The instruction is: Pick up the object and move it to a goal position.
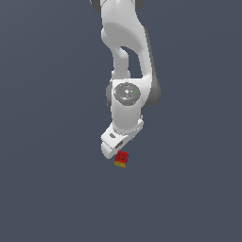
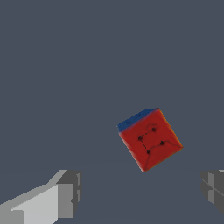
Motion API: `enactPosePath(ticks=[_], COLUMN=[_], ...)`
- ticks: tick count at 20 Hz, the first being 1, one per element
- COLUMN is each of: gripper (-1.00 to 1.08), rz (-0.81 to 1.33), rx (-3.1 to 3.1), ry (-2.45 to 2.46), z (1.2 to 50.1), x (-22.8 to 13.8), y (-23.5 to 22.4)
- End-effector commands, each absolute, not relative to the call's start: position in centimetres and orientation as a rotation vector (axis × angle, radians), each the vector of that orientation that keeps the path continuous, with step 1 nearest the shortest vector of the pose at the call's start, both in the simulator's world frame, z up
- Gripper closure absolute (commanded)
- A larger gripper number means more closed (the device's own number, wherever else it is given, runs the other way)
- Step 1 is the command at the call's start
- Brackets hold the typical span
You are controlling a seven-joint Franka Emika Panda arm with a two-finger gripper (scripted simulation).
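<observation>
My end effector (image 1: 115, 152) hangs at the tip of my white arm (image 1: 126, 56), fingers spread wide and gripping nothing. In the wrist view one grey finger pad (image 2: 70, 192) sits at one side of the frame and the other at the far edge, with open space between them. The cube (image 1: 121, 159) lies just beyond my fingertips, not between them; in the exterior view it shows just below the end effector and slightly toward that view's right, close to it, though I cannot tell whether they touch. The cube is as wide as it is long, so it has no long axis. In the wrist view it sits turned at an angle to the line between my fingers, its red face with dark dots toward my wrist camera and a blue face along one edge. The exterior view shows red uppermost and a yellow-orange face below it. Around us is plain dark grey-blue ground (image 1: 47, 189).
</observation>
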State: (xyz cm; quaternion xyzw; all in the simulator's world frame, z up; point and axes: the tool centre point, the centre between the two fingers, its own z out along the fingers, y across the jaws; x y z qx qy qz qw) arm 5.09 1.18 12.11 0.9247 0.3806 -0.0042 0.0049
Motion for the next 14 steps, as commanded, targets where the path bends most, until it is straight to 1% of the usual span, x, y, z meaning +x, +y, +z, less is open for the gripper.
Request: enactPosePath(ticks=[1,14], gripper=[-0.92,-0.92], rz=[-0.013,-0.006], rx=[2.853,2.607], ry=[1.293,1.747], z=[11.6,9.3], x=[5.5,7.2], y=[1.1,0.5])
